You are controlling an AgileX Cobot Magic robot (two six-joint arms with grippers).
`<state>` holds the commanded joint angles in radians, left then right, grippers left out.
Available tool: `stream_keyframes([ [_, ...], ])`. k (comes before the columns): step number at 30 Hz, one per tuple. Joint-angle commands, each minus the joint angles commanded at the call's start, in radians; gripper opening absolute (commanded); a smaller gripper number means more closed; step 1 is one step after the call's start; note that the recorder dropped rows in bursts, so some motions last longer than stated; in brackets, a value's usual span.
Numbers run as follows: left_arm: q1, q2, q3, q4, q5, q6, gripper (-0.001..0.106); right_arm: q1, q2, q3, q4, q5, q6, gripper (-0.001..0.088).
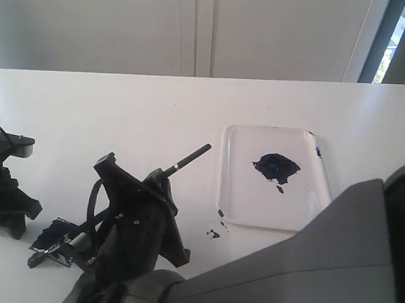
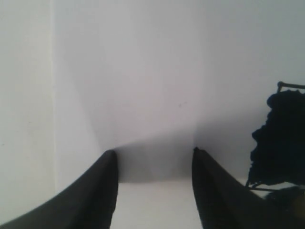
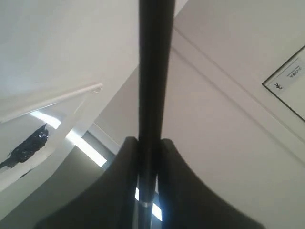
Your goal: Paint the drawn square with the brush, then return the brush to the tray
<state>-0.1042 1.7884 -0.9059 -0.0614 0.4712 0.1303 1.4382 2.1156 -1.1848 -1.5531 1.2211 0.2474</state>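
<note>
The drawn square (image 1: 51,234) lies on white paper at the front left, mostly filled with ragged blue-black paint. It also shows in the left wrist view as the square (image 2: 280,138), beside one finger. My right gripper (image 1: 161,180) reaches across and is shut on the brush (image 1: 188,157). The black handle points up toward the tray (image 1: 254,195), while the ferrule and bristles (image 1: 41,256) slant down to the square's near corner. Close up, the brush handle (image 3: 153,71) runs between the right gripper's (image 3: 148,140) closed jaws. My left gripper (image 1: 5,228) (image 2: 153,151) rests open and empty just left of the square.
A blue-black paint blob (image 1: 276,167) sits in the tray's middle, and the tray rim (image 3: 71,95) shows in the right wrist view. Small paint drops (image 1: 214,233) mark the table by the tray's near left corner. The right arm's grey body (image 1: 319,266) fills the front right.
</note>
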Motion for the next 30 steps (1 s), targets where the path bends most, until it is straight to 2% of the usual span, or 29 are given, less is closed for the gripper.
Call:
stream_keyframes([
  [9,0.0,0.004,0.0,-0.002,0.006,0.0,0.054,-0.042,0.0,-0.002,0.012,0.0,0.029,0.0],
  [30,0.0,0.004,0.0,-0.002,0.006,0.0,0.054,-0.029,0.002,-0.002,0.003,0.0,-0.019,0.0],
])
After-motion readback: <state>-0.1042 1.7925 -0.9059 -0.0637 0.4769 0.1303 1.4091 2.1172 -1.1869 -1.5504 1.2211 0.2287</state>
